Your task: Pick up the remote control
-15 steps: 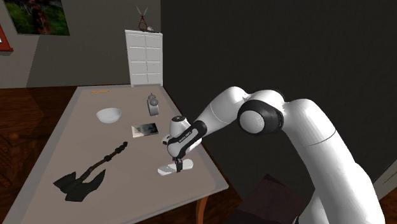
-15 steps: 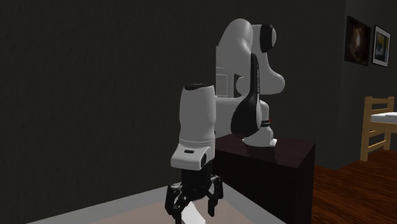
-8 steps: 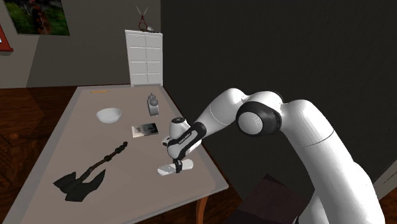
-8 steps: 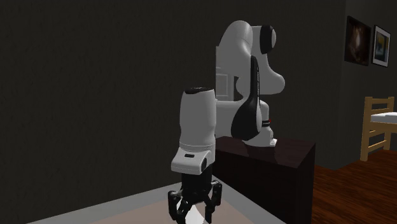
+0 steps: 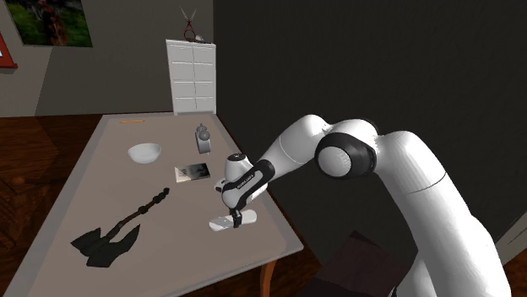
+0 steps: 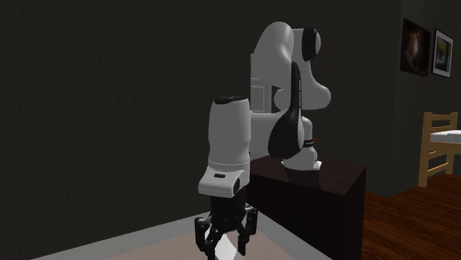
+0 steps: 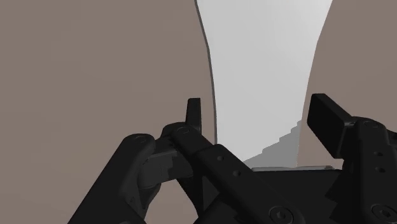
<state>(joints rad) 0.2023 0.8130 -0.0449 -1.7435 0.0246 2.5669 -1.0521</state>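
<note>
Shoulder view: the gripper is down on the white remote, which lies on the grey table near its right edge.

Second exterior view: the black jaws straddle the remote.

Wrist view: the jaws stand apart with the remote between the fingers. Table shows on both sides of the remote, and I cannot tell whether they grip it.
</note>
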